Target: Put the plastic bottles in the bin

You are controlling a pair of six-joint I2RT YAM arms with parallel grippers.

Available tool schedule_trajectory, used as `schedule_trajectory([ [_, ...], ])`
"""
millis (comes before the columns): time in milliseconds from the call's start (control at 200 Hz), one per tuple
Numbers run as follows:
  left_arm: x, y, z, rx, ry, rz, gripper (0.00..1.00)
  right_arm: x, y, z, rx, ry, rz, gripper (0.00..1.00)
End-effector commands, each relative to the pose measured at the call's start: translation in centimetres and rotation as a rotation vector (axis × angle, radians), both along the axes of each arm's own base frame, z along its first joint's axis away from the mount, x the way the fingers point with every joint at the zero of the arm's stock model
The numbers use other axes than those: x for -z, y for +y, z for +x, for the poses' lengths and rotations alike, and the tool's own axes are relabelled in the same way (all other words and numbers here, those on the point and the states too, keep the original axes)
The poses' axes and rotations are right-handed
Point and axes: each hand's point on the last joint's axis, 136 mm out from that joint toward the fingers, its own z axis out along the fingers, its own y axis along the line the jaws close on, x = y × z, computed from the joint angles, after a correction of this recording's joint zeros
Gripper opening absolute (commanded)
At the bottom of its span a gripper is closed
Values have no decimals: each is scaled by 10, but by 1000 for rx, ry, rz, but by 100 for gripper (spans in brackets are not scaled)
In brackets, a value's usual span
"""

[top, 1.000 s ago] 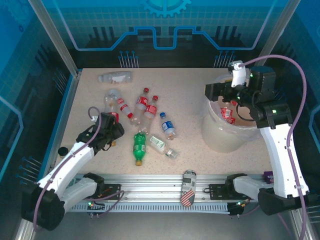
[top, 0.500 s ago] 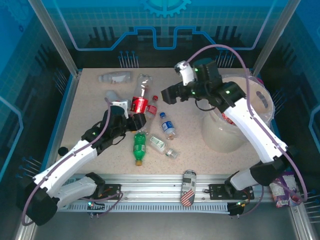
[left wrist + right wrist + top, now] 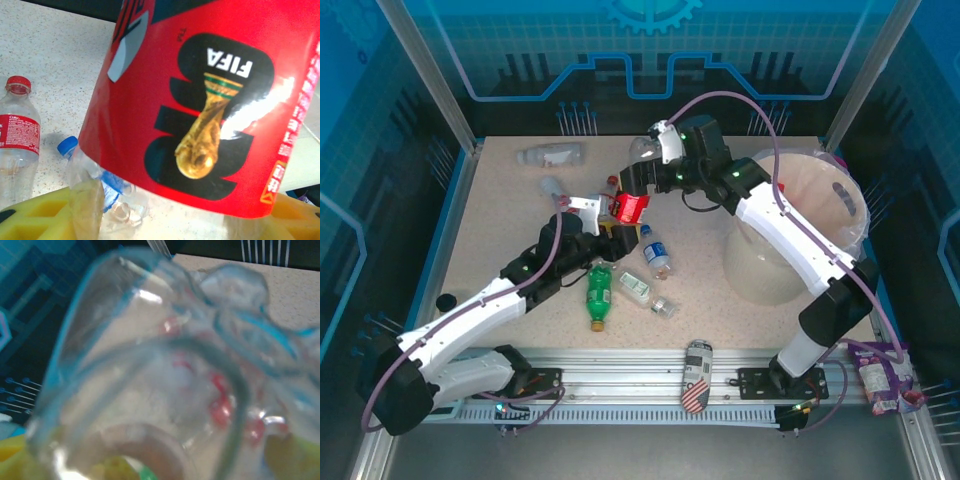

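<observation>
My left gripper (image 3: pixel 610 217) is shut on a clear bottle with a red FIFA label (image 3: pixel 631 207), held up over the middle of the table. That label (image 3: pixel 200 100) looms between its yellow pads (image 3: pixel 40 215). My right gripper (image 3: pixel 634 180) reaches in from the bin side, open, with its fingers on either side of the same bottle's clear top (image 3: pixel 150 365); that view is blurred. The cream bin (image 3: pixel 800 250) stands at the right. Loose bottles lie on the table: green (image 3: pixel 599 290), blue-labelled (image 3: pixel 656 252), pale-labelled (image 3: pixel 558 155), and a red-capped one (image 3: pixel 17 130).
A flag-patterned can (image 3: pixel 697 375) lies on the front rail. A small crushed clear bottle (image 3: pixel 642 290) lies right of the green one. A black cap (image 3: pixel 443 300) sits at the table's left edge. A packet (image 3: pixel 880 382) lies off the table at the front right.
The right arm swung from over the bin across to the table's middle and closed in around the bottle's top. The left arm picked up the red-labelled bottle and carried it up and right.
</observation>
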Motion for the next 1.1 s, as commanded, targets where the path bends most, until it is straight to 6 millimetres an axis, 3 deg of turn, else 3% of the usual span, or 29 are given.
schedule_trajectory([
  [0,-3,-5,2,14,-41,-4,59,-12,15,3,-49,19,131,89],
  [190,-3,-3,4,-6,-36,-6,58,-11,7,4,-35,14,127,69],
  [435,-1,1,4,-22,-32,3,60,-13,2,11,-28,-1,141,57],
  [480,-1,2,4,-26,-32,5,63,-15,2,13,-30,-9,146,56],
  [540,0,4,3,-33,-34,6,74,-20,1,16,-28,-23,149,55],
  [665,-2,8,-1,-43,-39,1,99,-34,-5,23,-15,-70,152,55],
  [916,-5,27,-17,-71,-42,9,99,-77,-33,32,45,-198,119,50],
  [1096,10,51,-28,-139,-11,66,99,-123,-80,21,144,-342,30,47],
])
